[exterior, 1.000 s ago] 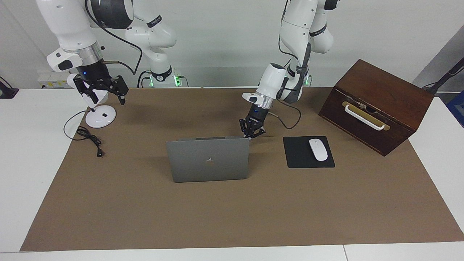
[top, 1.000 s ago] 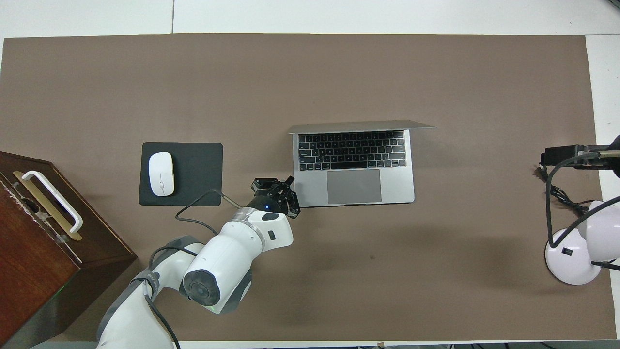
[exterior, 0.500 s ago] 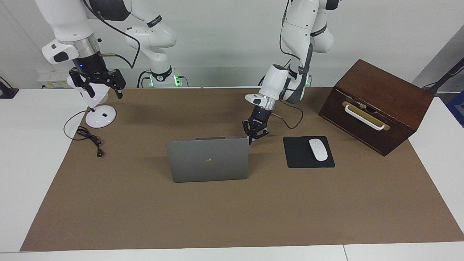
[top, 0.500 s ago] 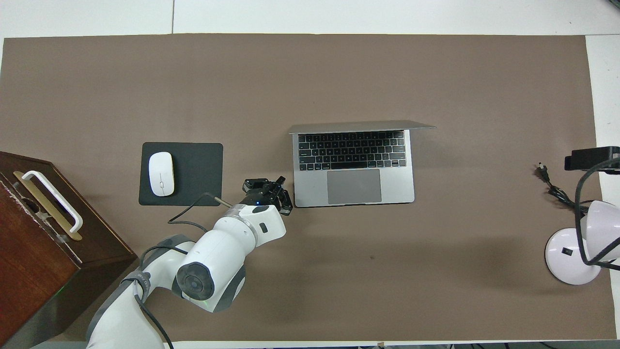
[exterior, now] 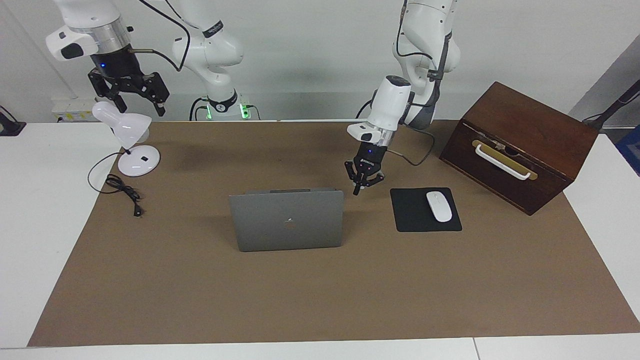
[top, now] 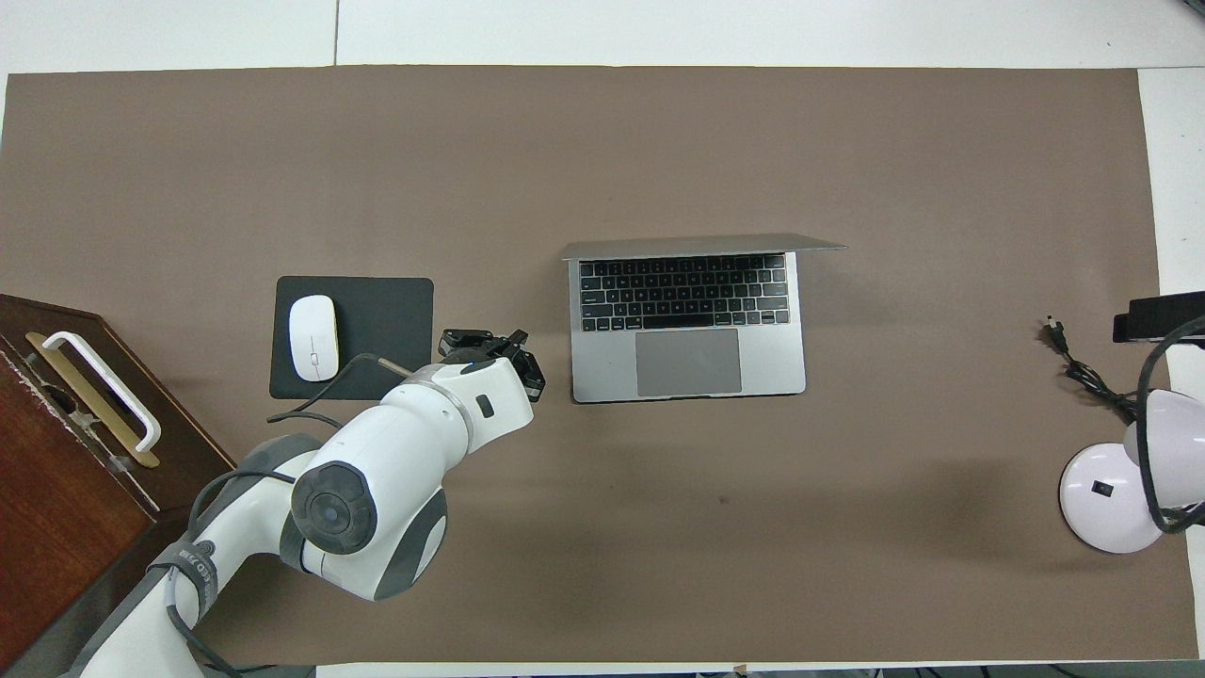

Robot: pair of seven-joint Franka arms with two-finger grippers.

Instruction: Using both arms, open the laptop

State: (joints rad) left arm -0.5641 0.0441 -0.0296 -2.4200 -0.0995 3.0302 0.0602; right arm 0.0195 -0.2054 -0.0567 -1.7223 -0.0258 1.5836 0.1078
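Brown paper covers my table, and my left gripper (exterior: pixel 365 186) hangs with fingers shut, holding nothing, between the laptop (exterior: pixel 287 220) and the mouse pad (exterior: pixel 425 210). My right gripper (exterior: pixel 131 91), open, waits over the lamp (exterior: pixel 129 135). With the laptop's lid standing up mid-table, the job looks done.

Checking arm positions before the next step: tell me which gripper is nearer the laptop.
Left. The left gripper hangs just beside the open laptop, toward the mouse pad. The right gripper is raised above the lamp at the right arm's end.
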